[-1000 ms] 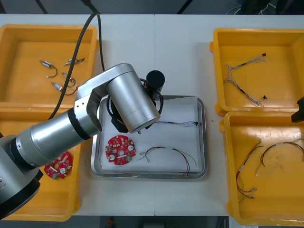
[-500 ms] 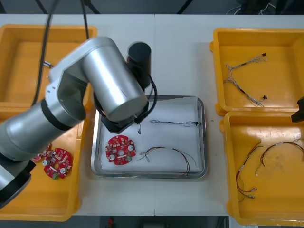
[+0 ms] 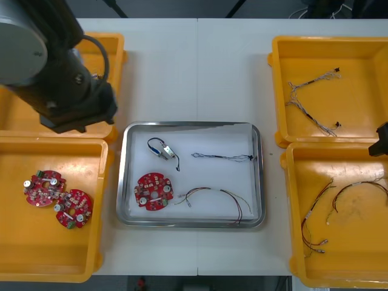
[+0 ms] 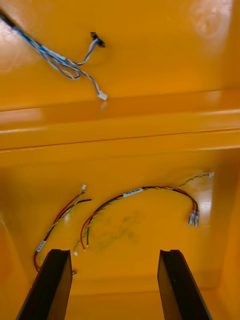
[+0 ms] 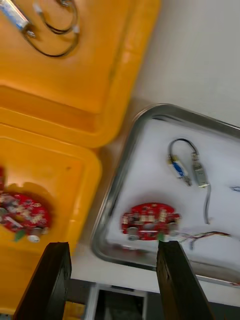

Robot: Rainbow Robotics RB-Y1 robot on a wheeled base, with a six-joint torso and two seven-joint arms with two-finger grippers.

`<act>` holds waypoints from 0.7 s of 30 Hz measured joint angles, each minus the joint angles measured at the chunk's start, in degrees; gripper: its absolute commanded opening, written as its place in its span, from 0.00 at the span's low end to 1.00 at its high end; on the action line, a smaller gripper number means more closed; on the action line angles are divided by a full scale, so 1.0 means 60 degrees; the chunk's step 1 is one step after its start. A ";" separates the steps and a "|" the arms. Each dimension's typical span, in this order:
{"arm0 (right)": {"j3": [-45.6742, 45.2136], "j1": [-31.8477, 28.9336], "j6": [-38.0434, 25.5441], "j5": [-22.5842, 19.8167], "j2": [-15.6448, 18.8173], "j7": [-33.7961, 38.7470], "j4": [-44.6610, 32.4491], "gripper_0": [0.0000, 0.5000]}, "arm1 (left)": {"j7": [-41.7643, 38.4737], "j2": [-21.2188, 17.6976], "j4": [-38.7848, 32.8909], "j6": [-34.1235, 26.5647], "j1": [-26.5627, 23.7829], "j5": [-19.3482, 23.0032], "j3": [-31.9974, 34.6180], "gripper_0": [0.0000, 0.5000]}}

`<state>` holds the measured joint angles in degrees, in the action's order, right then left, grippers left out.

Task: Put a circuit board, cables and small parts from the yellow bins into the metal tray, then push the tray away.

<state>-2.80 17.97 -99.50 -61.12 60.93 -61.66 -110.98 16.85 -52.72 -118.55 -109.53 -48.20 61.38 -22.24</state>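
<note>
Item: metal tray, middle of the table between the yellow bins. Contents as I read them: one circuit board at the near left corner; two small metal parts with black leads at the far left corner; one thin dark cable toward the far right corner; one red and yellow cable along the near edge. Item: left gripper, fingers spread and carrying nothing, above the near rim of the far left bin, just beside the tray's far left corner. Item: right gripper, fingers spread and empty, parked over the near right bin. Status, my judgement: loading looks complete and the push is what remains. Handling note: I would bring the left gripper down to the middle of the tray's near edge, meet the rim low and square, and drive slowly straight toward the table's far edge. Off-centre contact would likely turn the tray into a bin wall. A fast start could slide the loose cables.
</note>
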 measured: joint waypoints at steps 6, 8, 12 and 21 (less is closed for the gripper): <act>0.0259 0.0384 -0.0214 -0.0181 -0.0001 -0.0245 -0.0420 1.00 | 0.0106 -0.1436 -0.0012 0.0496 0.0953 0.0577 0.0938 1.00; 0.0546 0.0599 -0.0216 -0.0222 -0.0002 -0.0246 -0.0629 1.00 | 0.0371 -0.1658 -0.0016 0.0599 0.1567 0.0585 0.1540 1.00; 0.1292 0.1115 -0.0198 -0.0362 -0.0002 -0.0571 -0.0969 1.00 | 0.2001 -0.1927 -0.0021 0.0880 0.2814 0.0562 0.2663 1.00; 0.3133 0.2328 0.0560 -0.0700 -0.0009 -0.2000 -0.1225 1.00 | 0.5161 -0.2274 -0.0028 0.2294 0.5518 0.0434 0.4311 1.00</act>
<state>16.00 31.94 -96.14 -65.32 60.88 -73.66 -118.33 47.82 -66.36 -118.72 -95.76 -15.09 63.99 3.63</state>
